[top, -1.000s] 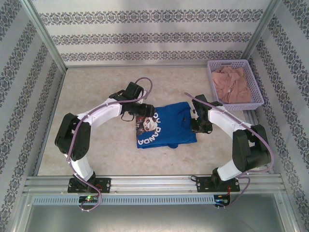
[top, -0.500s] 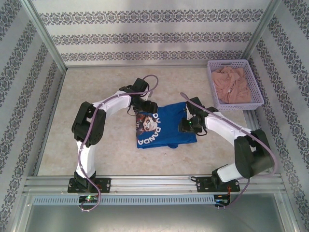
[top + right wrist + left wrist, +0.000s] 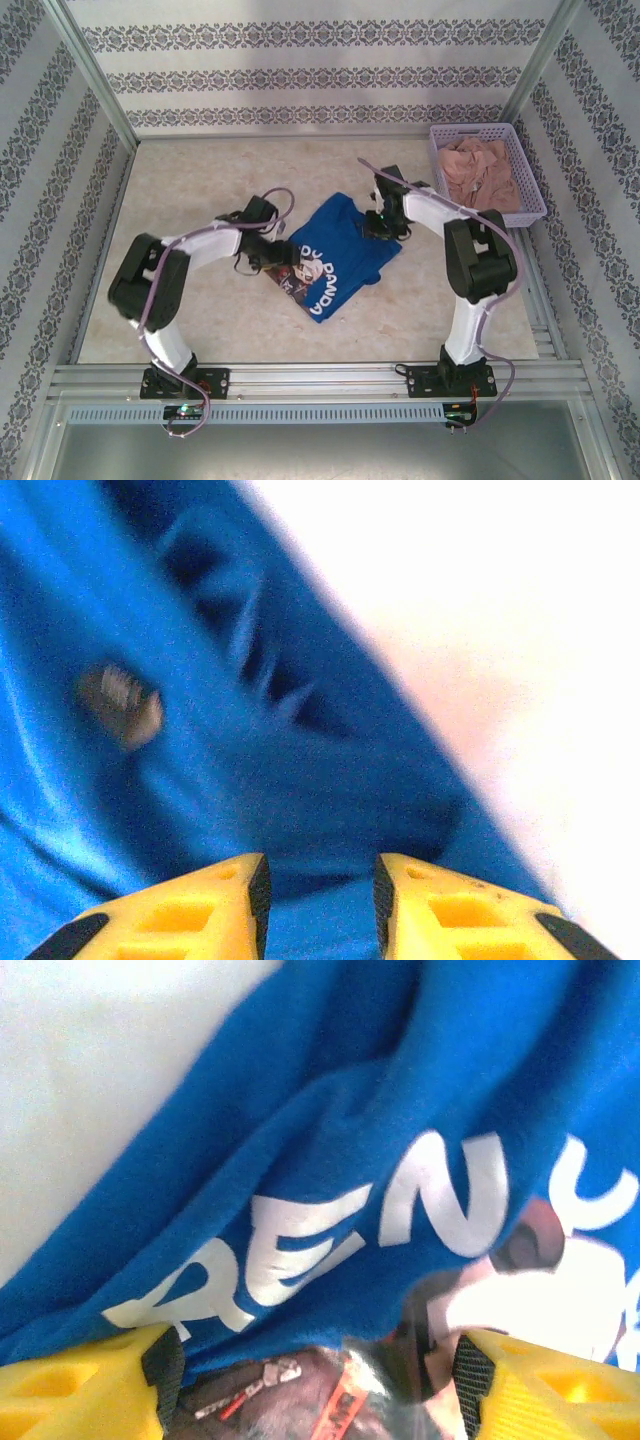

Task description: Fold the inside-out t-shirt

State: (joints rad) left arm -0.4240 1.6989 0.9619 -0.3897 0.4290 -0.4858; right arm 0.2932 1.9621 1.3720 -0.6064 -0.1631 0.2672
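The royal-blue t-shirt (image 3: 345, 250) lies folded and slanted mid-table, its white lettering and a picture print facing up near its left end. My left gripper (image 3: 272, 258) is at that left end. In the left wrist view its jaws (image 3: 310, 1360) stand wide open, with the printed blue cloth (image 3: 330, 1160) lying between them. My right gripper (image 3: 383, 225) is at the shirt's upper right corner. In the right wrist view its jaws (image 3: 318, 875) are drawn close together on a fold of blue cloth (image 3: 250, 780), beside the pale table.
A lilac basket (image 3: 438, 150) holding a pinkish-beige garment (image 3: 480, 175) stands at the back right, close behind the right arm. Patterned walls enclose the table on three sides. Bare tabletop lies to the left and behind the shirt.
The shirt has turned, its right end swung toward the back with the right gripper. The left gripper has moved down and left to the printed end.
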